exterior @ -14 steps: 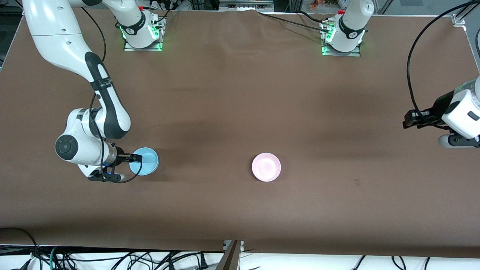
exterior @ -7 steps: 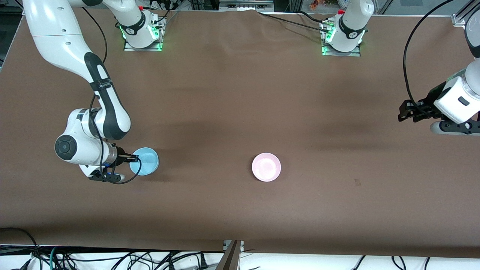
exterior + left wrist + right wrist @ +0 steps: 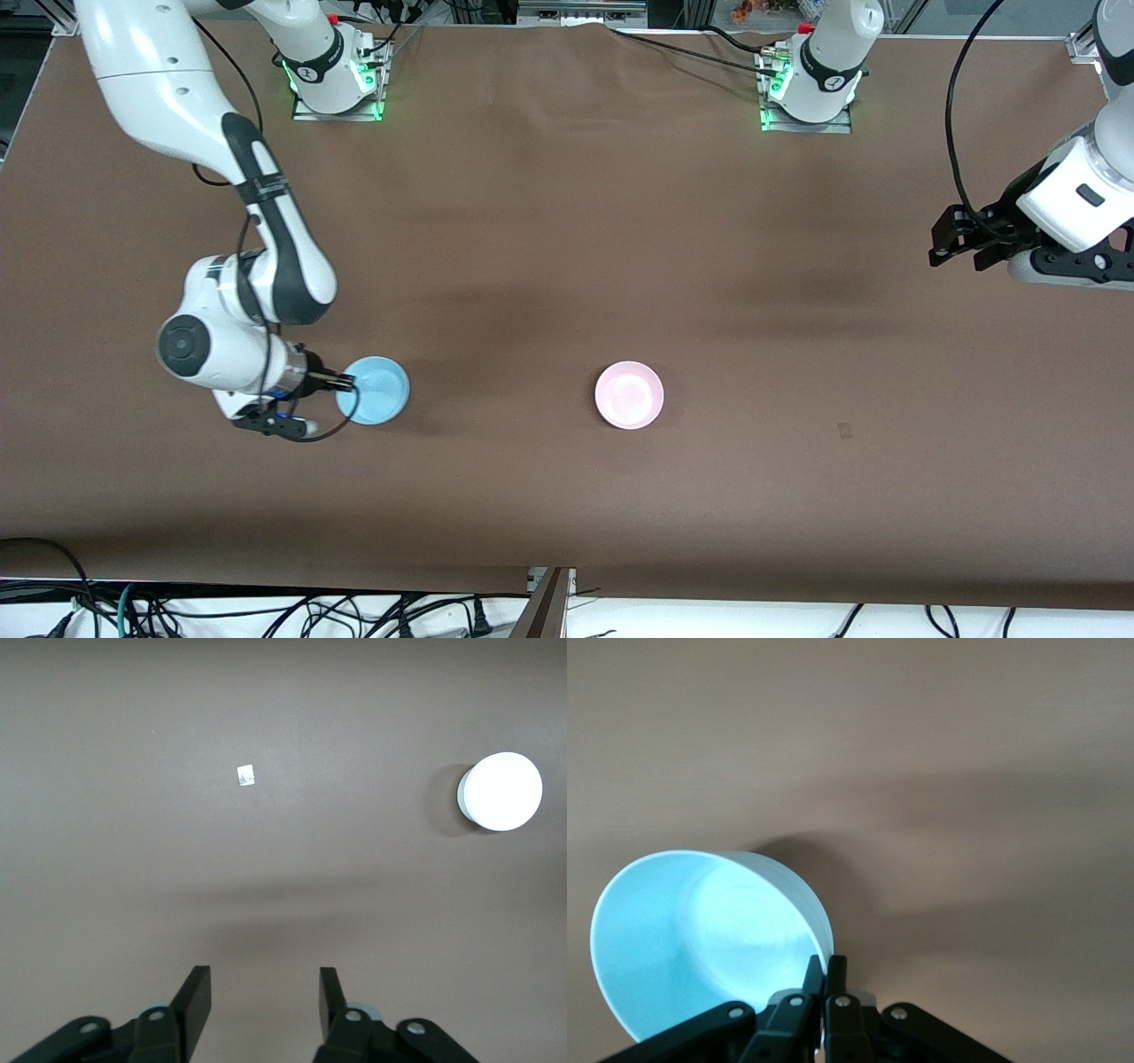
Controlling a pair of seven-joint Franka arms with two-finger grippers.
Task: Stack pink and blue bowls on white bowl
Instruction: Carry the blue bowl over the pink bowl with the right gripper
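Note:
My right gripper (image 3: 347, 384) is shut on the rim of the light blue bowl (image 3: 374, 403), toward the right arm's end of the table. In the right wrist view the blue bowl (image 3: 700, 939) hangs tilted from the closed gripper (image 3: 825, 964), casting a shadow on the cloth. The pink bowl (image 3: 629, 395) sits upright near the table's middle, and looks washed-out pale (image 3: 500, 791) in the left wrist view. The white bowl does not show as a separate thing. My left gripper (image 3: 941, 248) hovers open and empty over the left arm's end of the table (image 3: 266, 979).
A brown cloth (image 3: 567, 221) covers the table. A small scrap (image 3: 844, 431) lies on it between the pink bowl and the left arm's end, seen as a white scrap (image 3: 246, 775) in the left wrist view. Cables hang along the table's near edge.
My right gripper shut on the blue bowl's rim and carried it toward the pink bowl. My left gripper drew away from the front camera, its jaws opening wider.

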